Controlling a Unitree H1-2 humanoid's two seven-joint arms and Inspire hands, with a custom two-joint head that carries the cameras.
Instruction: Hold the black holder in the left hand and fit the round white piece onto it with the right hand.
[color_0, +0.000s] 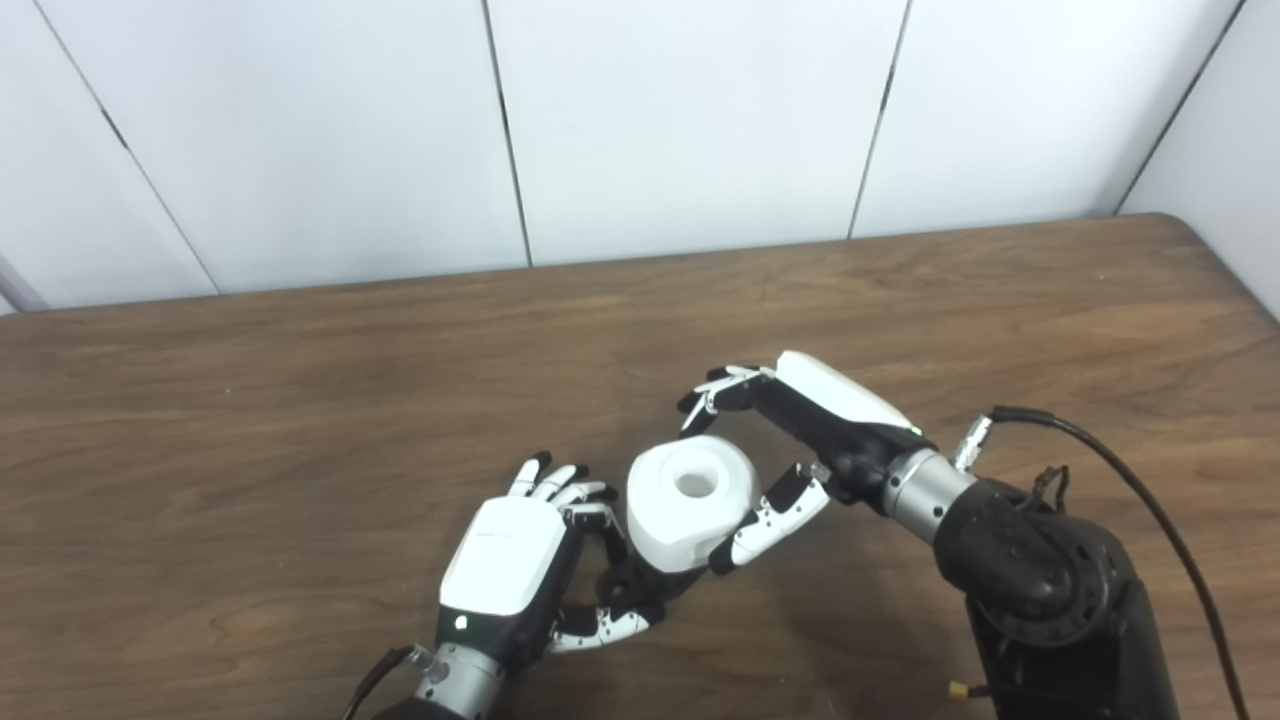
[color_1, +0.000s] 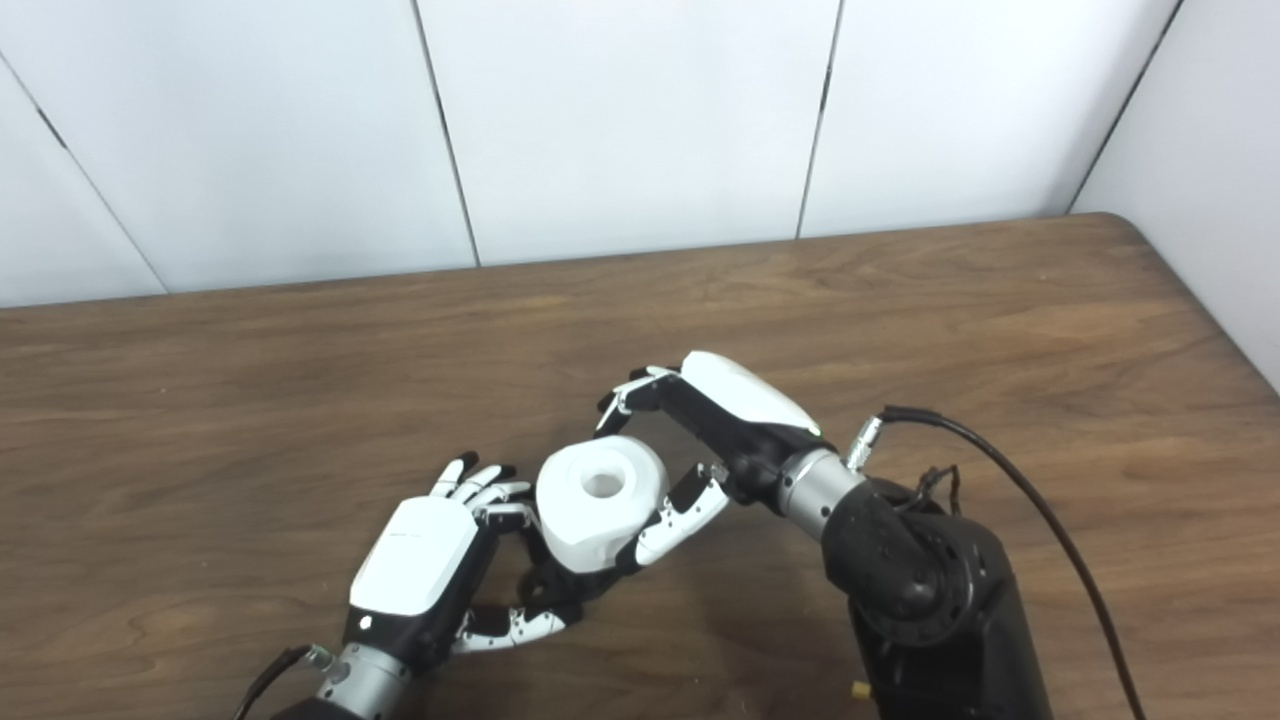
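The round white piece, with a hole in its top, sits over the black holder, of which only a dark bit shows beneath it. My left hand is curled around that holder from the left, fingers closed on it. My right hand comes in from the right, its fingers at the piece's far side and its thumb against the near side, gripping the white piece. The same scene shows in the right eye view, with the white piece between the left hand and the right hand.
The brown wooden table stretches wide on all sides, its rounded right corner near a white panelled wall. A black cable loops off my right forearm over the table's right side.
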